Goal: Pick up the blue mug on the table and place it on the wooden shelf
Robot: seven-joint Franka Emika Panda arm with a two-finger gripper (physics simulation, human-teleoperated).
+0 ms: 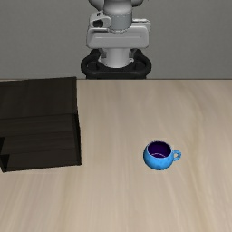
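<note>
A blue mug (159, 156) stands upright on the light wooden table (145, 109), right of centre and toward the front. Its handle points to the exterior view's right and its inside looks dark. A dark wooden shelf (38, 122) sits on the table at the exterior view's left, well apart from the mug. Its flat top and stepped front boards are in sight. The robot's white arm (116, 34) rises over its black base (116, 65) at the far edge of the table, a long way from the mug.
Bare tabletop lies between the mug and the shelf, and all around the mug. A grey wall stands behind the table's far edge.
</note>
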